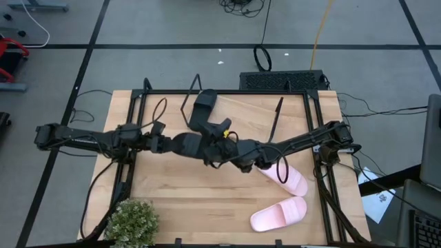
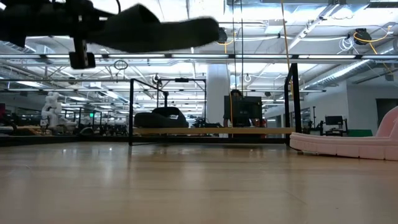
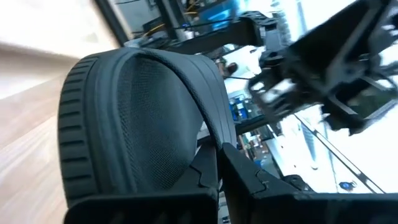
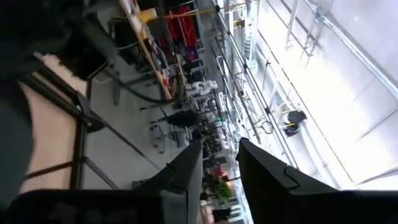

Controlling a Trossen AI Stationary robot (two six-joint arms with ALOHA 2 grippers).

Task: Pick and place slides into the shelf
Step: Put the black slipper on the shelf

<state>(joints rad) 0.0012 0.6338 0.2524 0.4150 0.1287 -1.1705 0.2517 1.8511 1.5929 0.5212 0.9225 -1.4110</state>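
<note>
My left gripper point(image 1: 201, 146) is over the table's middle, shut on a matte black slide point(image 3: 124, 124), which shows lifted high in the low view point(image 2: 155, 30). My right gripper point(image 1: 222, 141) is right next to it, open, its fingers point(image 4: 186, 171) pointing up into the room with nothing between them. The second black slide point(image 1: 204, 107) lies on the shelf point(image 1: 255, 110) at its left end, also seen on the plank in the low view point(image 2: 158, 118). Two pale pink slides point(image 1: 288, 178) point(image 1: 278, 213) lie sole down on the table's right near part. My left gripper holds the black slide by the edge of its wide strap point(image 3: 214, 140), pinched between the two fingers point(image 3: 249, 180), one on each side of the strap. The slide is lifted clear of the table and lies roughly level in the low view.
A small potted plant point(image 1: 131, 222) stands at the table's near left corner. The shelf's black wire end frames point(image 1: 277, 117) rise at the far side. Cables run along both table edges. Bare wood point(image 1: 193, 200) lies between the plant and the pink slides.
</note>
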